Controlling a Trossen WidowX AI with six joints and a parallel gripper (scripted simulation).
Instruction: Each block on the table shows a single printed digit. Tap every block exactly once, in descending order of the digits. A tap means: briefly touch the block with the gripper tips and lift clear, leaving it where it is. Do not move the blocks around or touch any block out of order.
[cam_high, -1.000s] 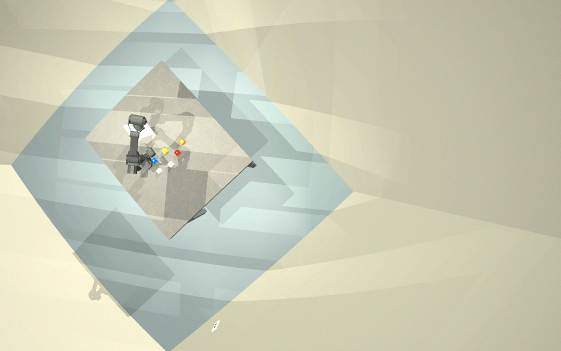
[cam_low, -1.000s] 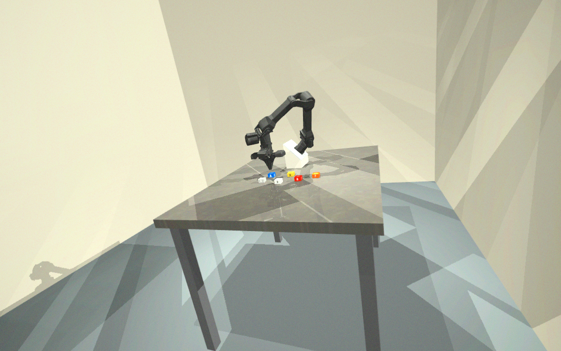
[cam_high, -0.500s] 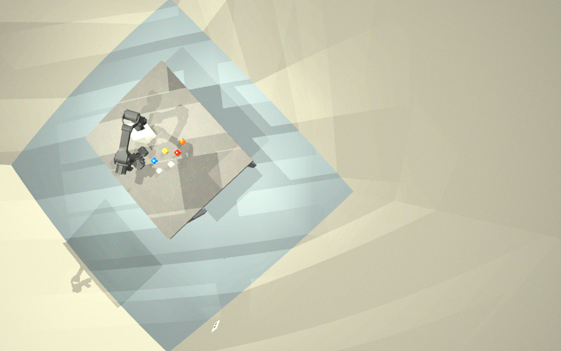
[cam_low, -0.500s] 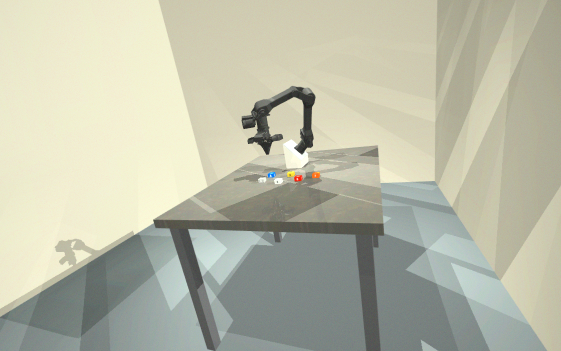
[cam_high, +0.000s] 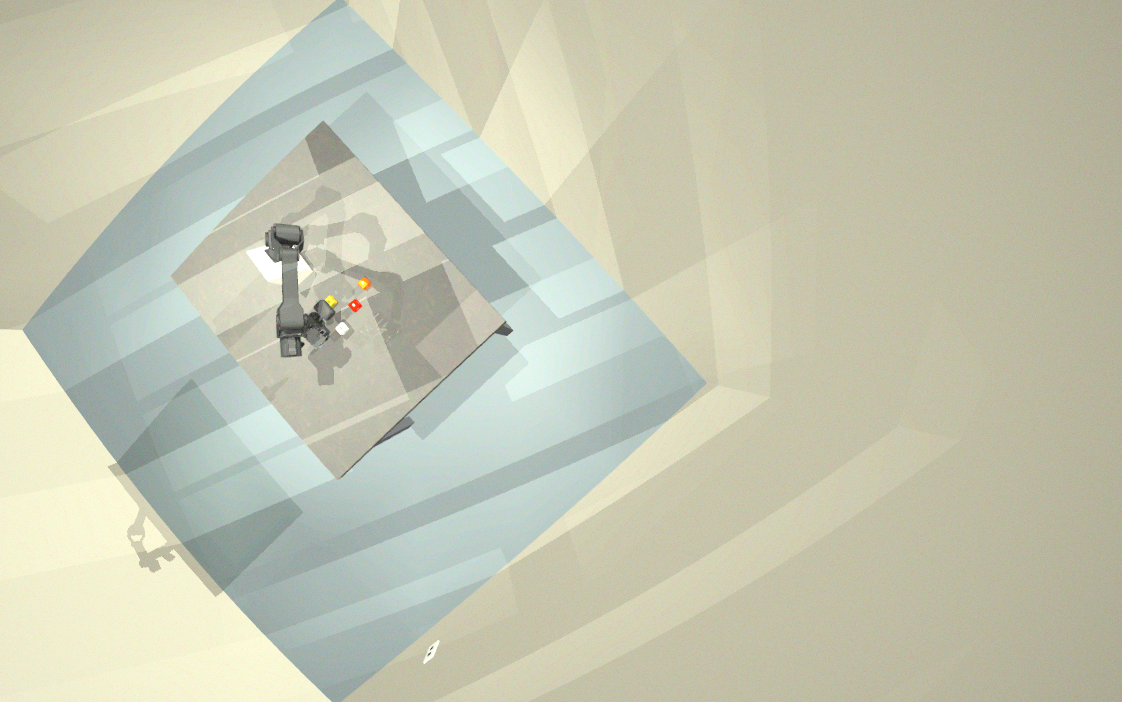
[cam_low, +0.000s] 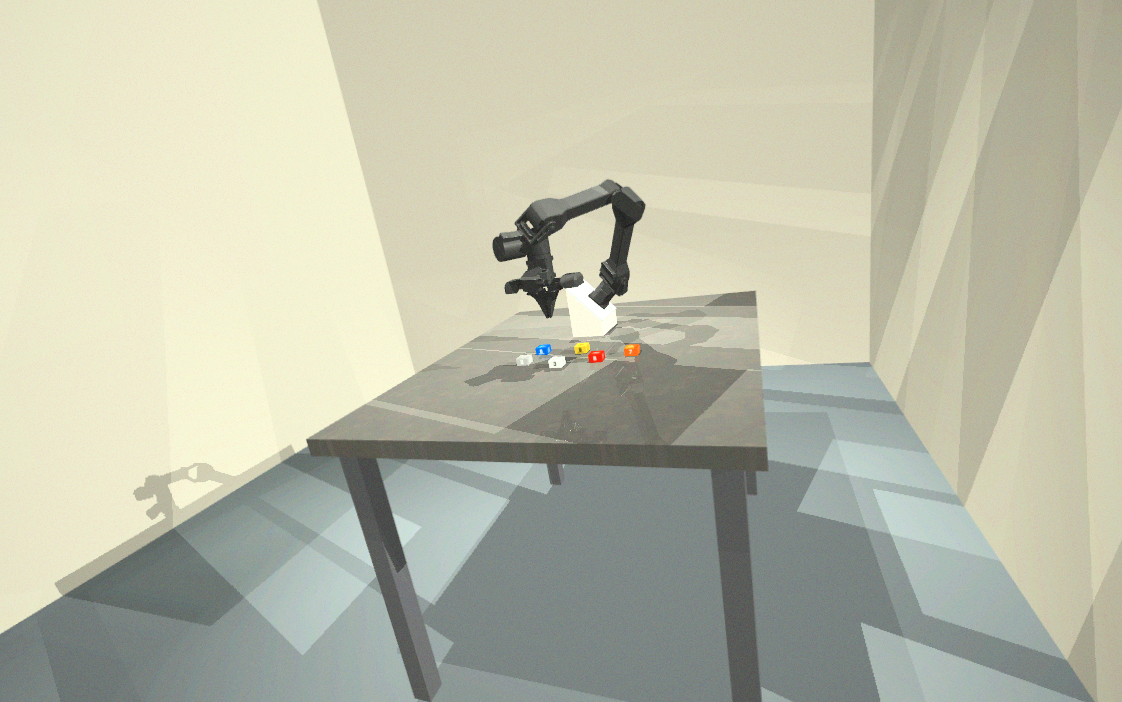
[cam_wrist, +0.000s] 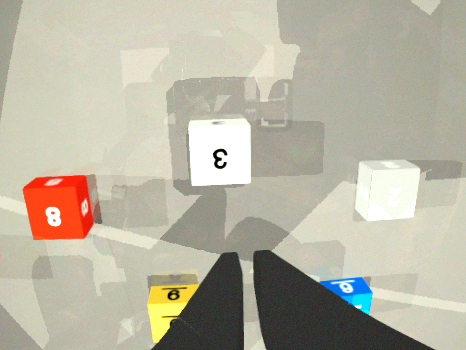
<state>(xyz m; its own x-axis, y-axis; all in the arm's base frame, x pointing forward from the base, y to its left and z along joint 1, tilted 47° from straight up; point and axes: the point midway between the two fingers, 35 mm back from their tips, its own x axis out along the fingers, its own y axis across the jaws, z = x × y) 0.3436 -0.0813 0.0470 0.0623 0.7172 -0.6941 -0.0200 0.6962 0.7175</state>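
My gripper (cam_low: 548, 316) (cam_wrist: 245, 266) is shut and empty, raised above the blocks. In the wrist view its tips lie between the yellow and blue blocks, short of the white 3 block (cam_high: 342, 328) (cam_low: 556, 362) (cam_wrist: 202, 167). The red 8 block (cam_high: 354, 305) (cam_low: 596, 356) (cam_wrist: 40, 202) is left in that view; the pale 2 block (cam_low: 524, 360) (cam_wrist: 380, 195) is right. The blue 6 block (cam_low: 542, 350) (cam_wrist: 361, 286) and yellow block (cam_high: 330, 301) (cam_low: 581, 347) (cam_wrist: 160, 305) are partly behind the fingers; the yellow's underlined digit is hard to tell. The orange 7 block (cam_high: 364, 283) (cam_low: 632, 350) is outside the wrist view.
The white arm base (cam_low: 589, 318) stands behind the blocks on the grey table (cam_high: 347, 447) (cam_low: 463, 418). The arm hides the blue and pale blocks in the top view. Shadows cross the tabletop around the blocks.
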